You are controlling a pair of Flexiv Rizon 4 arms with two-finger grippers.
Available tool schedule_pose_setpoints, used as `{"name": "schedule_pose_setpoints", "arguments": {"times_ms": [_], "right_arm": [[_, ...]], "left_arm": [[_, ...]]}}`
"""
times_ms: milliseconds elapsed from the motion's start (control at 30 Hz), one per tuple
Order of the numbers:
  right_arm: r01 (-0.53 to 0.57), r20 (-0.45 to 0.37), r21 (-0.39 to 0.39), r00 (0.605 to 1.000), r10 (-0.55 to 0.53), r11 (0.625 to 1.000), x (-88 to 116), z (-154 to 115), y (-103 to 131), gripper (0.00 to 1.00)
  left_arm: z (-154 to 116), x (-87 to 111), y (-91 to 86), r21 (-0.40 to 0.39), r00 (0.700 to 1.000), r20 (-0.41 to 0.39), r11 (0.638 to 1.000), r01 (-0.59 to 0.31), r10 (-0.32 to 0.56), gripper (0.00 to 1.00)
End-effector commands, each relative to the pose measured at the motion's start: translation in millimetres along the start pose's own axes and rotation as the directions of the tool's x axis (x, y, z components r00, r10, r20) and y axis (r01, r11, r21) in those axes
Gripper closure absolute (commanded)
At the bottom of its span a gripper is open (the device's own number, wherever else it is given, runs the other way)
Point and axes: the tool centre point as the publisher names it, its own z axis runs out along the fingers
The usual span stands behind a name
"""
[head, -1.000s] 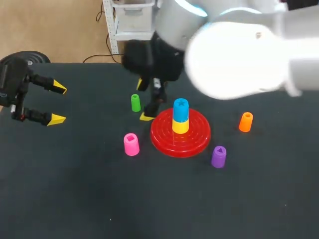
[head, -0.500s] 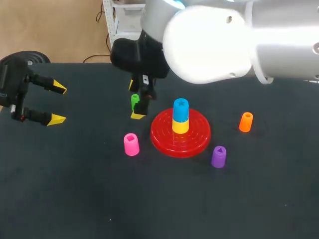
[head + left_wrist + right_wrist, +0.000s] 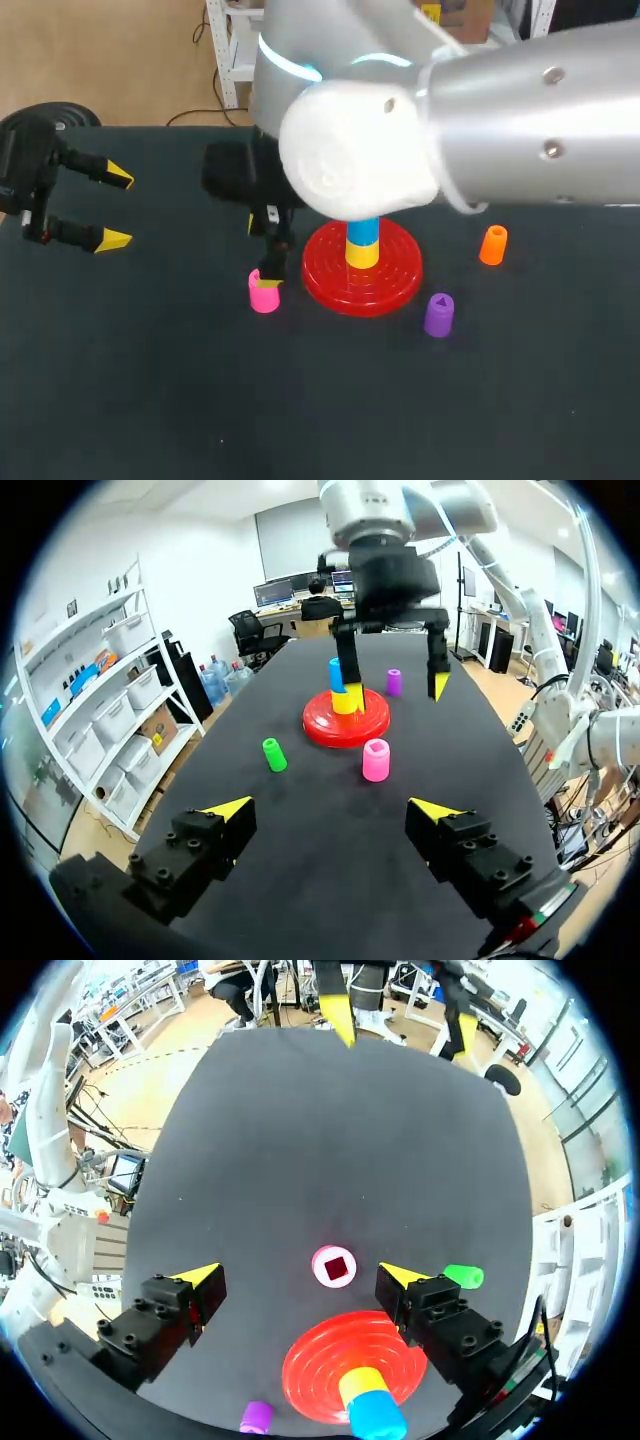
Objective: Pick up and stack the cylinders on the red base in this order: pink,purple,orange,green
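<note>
The pink cylinder [image 3: 263,295] [image 3: 334,1266] stands upright on the black table, left of the red base [image 3: 395,283] [image 3: 318,1362]. A yellow cylinder [image 3: 362,253] with a blue one [image 3: 375,1415] on top sits on the base's peg. My right gripper [image 3: 262,255] [image 3: 300,1275] hangs open above the pink cylinder, which lies between its fingers without touching them. The green cylinder [image 3: 463,1276] [image 3: 272,754] stands beside the right finger, hidden by the arm in the head view. Purple [image 3: 439,314] and orange [image 3: 493,245] cylinders stand right of the base. My left gripper [image 3: 115,208] [image 3: 331,809] is open at the far left, holding nothing.
The big white right arm [image 3: 450,130] reaches across the table's back and covers the area behind the base. The black table [image 3: 200,400] is bare at the front and between the left gripper and the pink cylinder.
My right gripper has moved from beside the green cylinder toward the front left, ending over the pink cylinder, still open. The left arm has kept still.
</note>
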Motion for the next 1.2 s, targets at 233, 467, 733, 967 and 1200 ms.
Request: {"name": "schedule_pose_setpoints", "arguments": {"times_ms": [233,467,733,967,1200], "right_arm": [[0.026,-0.065,0.007,0.998,-0.026,1.000,10,30,-7,0.00],[0.080,-0.129,0.028,0.989,-0.076,0.996,10,45,-13,0.00],[0.134,-0.178,0.044,0.976,-0.124,0.990,9,57,-22,0.00],[0.161,-0.190,0.035,0.970,-0.151,0.986,11,63,-26,0.00],[0.166,-0.187,0.030,0.970,-0.157,0.986,18,68,-29,0.00]], "left_arm": [[0,0.9,-1.1,-0.004,1.000,0.002,1.000,-0.002,0.002,0.00],[0,0.9,-1.1,-0.004,1.000,0.002,1.000,-0.002,0.002,0.00],[0,0.9,-1.1,-0.004,1.000,0.002,1.000,-0.002,0.002,0.00],[0,0.9,-1.1,-0.004,1.000,0.002,1.000,-0.002,0.002,0.00],[0,0.9,-1.1,-0.004,1.000,0.002,1.000,-0.002,0.002,0.00]]}}
